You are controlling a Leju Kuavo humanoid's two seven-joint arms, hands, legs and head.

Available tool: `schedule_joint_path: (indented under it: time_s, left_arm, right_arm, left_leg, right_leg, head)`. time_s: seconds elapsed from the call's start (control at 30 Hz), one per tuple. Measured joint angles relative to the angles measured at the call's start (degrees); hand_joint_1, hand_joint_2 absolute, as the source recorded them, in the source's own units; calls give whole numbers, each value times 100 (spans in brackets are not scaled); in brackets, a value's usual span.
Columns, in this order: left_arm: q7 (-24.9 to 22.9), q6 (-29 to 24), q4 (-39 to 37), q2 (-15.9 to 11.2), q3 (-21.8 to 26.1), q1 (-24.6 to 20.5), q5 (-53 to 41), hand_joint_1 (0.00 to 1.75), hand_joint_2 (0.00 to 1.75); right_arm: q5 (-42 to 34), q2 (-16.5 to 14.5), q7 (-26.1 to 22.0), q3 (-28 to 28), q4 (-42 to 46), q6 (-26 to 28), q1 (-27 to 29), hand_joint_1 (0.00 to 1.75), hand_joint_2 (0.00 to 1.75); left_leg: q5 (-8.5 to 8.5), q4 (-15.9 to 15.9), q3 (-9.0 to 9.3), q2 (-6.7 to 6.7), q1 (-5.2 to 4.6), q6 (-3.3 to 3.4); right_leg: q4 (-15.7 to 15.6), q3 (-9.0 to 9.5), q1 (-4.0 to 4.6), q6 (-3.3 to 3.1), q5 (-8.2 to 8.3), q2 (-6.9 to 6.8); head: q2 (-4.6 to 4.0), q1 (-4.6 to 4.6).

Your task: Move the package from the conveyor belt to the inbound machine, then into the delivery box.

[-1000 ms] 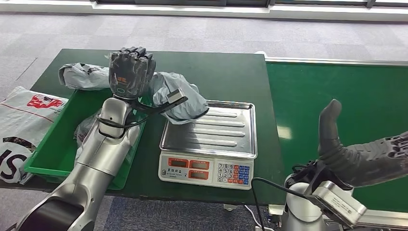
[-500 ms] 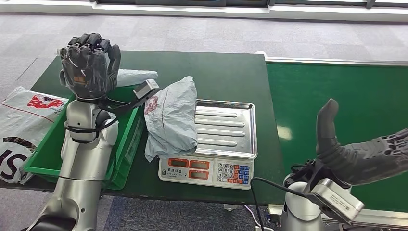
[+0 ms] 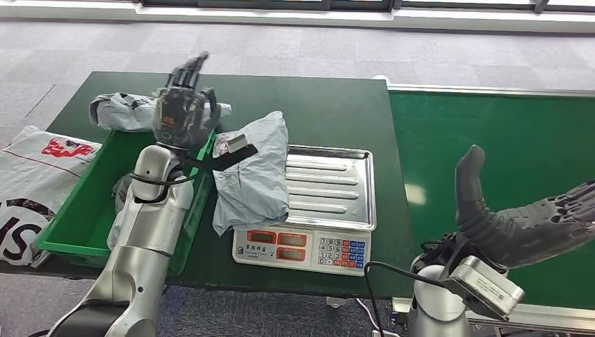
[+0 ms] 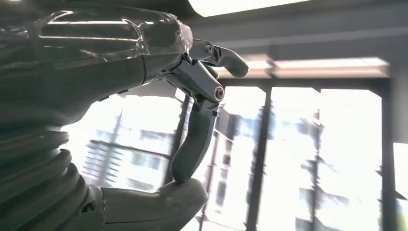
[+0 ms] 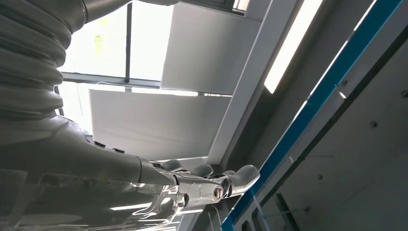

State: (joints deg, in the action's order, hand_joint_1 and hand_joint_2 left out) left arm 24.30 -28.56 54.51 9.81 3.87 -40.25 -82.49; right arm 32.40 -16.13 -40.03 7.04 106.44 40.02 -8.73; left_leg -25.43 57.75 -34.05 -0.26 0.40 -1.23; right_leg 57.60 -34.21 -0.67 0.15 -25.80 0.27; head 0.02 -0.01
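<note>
A grey plastic package (image 3: pixel 251 172) lies crumpled over the left edge of the scale's steel tray (image 3: pixel 337 189), partly hanging onto the green table (image 3: pixel 316 105). My left hand (image 3: pixel 184 107) is raised just left of it, above the rim of the green bin (image 3: pixel 81 210), with its fingers pointing up and apart and nothing in them. The left wrist view shows this left hand (image 4: pixel 187 82) bare against windows. My right hand (image 3: pixel 526 223) hovers over the green conveyor belt (image 3: pixel 505 133) at the lower right, thumb up, fingers stretched out, holding nothing. In the right wrist view the right hand (image 5: pixel 192 180) is likewise bare.
The scale's display and keypad (image 3: pixel 302 247) face the table's front edge. A second grey package (image 3: pixel 121 110) lies behind the bin, and a pale grey bag (image 3: pixel 125 191) is inside it. A white sack with red print (image 3: pixel 38 165) hangs at the far left.
My left hand let go of the package, which dropped onto the scale's left edge. The hand swung left, then came back right with its fingers spread. The right hand barely moved.
</note>
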Motion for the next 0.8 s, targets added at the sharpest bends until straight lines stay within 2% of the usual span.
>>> schedule_joint_path:
  time_s: [0.1,0.2,0.27,0.33,0.5,0.8]
  left_arm:
    - [607,823,-342,1,-436,-28,695,0,175]
    - [1298,2282,-376,-31,-622,-21,2079,0,175]
    - [1503,3210,-197,-103,-761,35,3142,0,175]
    - [1562,3771,56,-207,-936,95,4004,0,175]
    - [1593,4284,536,-386,-1121,183,5184,0,175]
    - [1560,4395,794,-502,-1184,241,5416,0,175]
  right_arm:
    - [21,0,0,-2,-14,0,1,0,175]
    - [36,2,1,-5,-17,0,3,0,175]
    - [16,5,1,-9,-20,0,3,0,175]
    - [-11,10,1,-13,-29,0,7,0,175]
    - [-60,16,1,-15,-65,0,21,0,175]
    - [-60,17,1,-16,-102,0,37,0,175]
  left_leg:
    - [-2,0,1,27,-6,2]
    - [-3,0,-1,29,-12,2]
    - [-2,0,-5,27,-9,1]
    - [-2,-1,-6,26,-7,1]
    - [-1,-1,-6,26,-4,0]
    - [-1,-1,-6,26,-5,1]
  right_leg:
    - [0,-12,-10,8,7,24]
    - [0,-16,-11,8,6,28]
    - [0,-17,-4,6,5,26]
    - [0,-17,3,6,5,24]
    - [1,-18,5,5,5,24]
    - [0,-16,2,6,5,23]
  head:
    - [-1,-1]
    - [1,-2]
    - [1,-2]
    - [1,-2]
    - [0,-3]
    - [0,-2]
